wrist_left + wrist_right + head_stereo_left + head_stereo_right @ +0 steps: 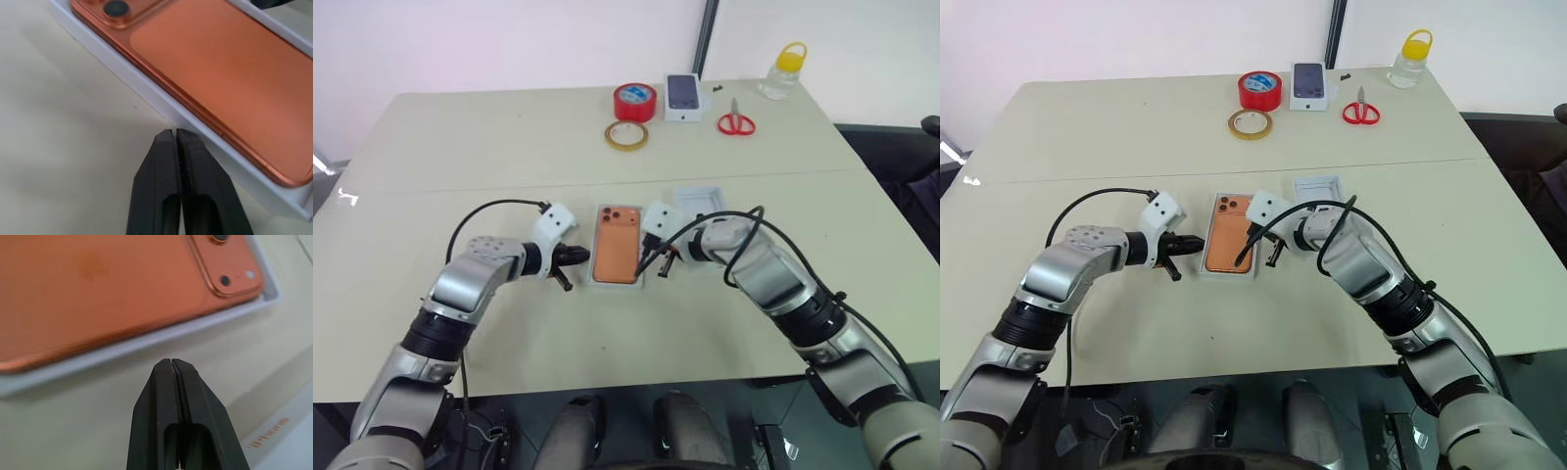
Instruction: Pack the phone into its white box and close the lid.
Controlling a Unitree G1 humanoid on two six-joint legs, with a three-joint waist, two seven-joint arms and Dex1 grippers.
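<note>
On the beige table [431, 147], the left end effector [576, 257] and right end effector [651, 260] flank the white box [594, 281], each pinched fully together with nothing held, tips just beside its long walls. The phone [617, 245] lies flat in the box, back up: orange-copper, rounded corners, its wide lens bump across the far end. Just beyond the right end effector sits a white tray-like piece [701, 200]. Well beyond stand a tape ring [626, 135], red tape roll [634, 101], small white box [682, 97], red scissors [736, 121] and a yellow-capped bottle [782, 71].
</note>
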